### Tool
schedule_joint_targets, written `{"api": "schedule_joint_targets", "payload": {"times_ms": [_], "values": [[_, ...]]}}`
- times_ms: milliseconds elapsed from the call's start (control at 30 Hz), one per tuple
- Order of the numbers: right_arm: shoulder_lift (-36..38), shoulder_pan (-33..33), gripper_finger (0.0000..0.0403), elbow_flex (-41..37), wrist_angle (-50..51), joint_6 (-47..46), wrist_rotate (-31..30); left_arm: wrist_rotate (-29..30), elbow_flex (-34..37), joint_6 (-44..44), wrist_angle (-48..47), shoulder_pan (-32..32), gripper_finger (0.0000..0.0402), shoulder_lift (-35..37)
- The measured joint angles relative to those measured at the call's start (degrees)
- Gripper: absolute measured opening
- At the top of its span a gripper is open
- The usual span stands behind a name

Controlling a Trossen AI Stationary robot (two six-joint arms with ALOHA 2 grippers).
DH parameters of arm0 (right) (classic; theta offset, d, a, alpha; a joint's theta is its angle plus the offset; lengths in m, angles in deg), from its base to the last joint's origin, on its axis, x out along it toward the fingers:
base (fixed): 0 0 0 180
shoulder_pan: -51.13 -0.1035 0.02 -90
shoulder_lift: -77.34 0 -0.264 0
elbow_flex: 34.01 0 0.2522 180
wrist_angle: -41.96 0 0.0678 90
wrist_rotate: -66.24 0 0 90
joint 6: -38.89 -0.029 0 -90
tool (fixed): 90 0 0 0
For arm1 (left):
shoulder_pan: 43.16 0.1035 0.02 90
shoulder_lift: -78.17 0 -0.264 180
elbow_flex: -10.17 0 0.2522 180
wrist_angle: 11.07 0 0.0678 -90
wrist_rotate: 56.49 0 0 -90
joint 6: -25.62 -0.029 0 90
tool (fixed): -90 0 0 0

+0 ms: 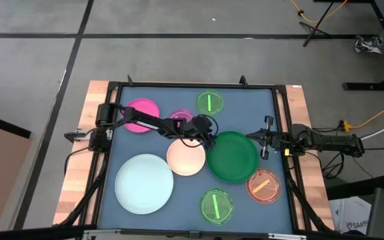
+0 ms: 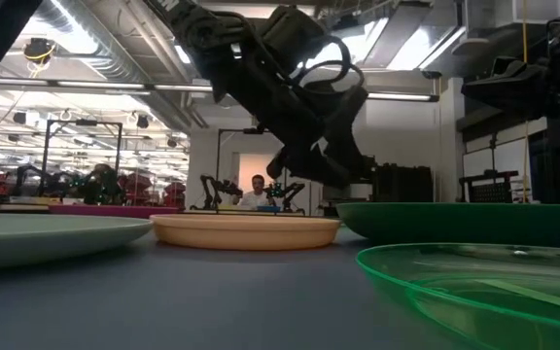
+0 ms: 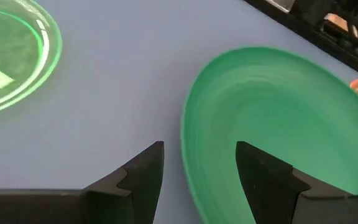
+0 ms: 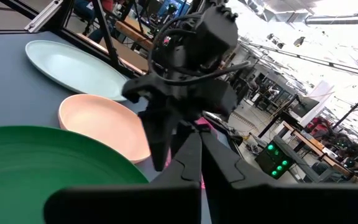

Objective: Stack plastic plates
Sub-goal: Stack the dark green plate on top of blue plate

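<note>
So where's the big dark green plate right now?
In the high view the dark green plate lies right of centre, beside the cream plate, with the left gripper open at its rim.

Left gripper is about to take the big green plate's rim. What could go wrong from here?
1. The left gripper is open astride the green plate's rim; a shallow bite on the thin edge may slip when lifted.
2. The cream plate lies right against the green one, so a lift or drag could nudge it.
3. The right gripper waits, shut, at the green plate's far edge; swinging the plate that way risks a bump.
</note>
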Motion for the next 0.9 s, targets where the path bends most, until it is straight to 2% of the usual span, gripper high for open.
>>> {"api": "schedule_joint_targets", "payload": {"times_ms": [467, 900], "values": [[0.0, 0.0, 0.0001, 0.0, 0.0, 0.0, 0.0, 5.2, 0.0, 1.5, -5.6, -2.7, 0.0194, -0.1], [0.0, 0.0, 0.0001, 0.0, 0.0, 0.0, 0.0, 5.4, 0.0, 4.6, -7.2, -4.1, 0.0194, -0.1]]}}
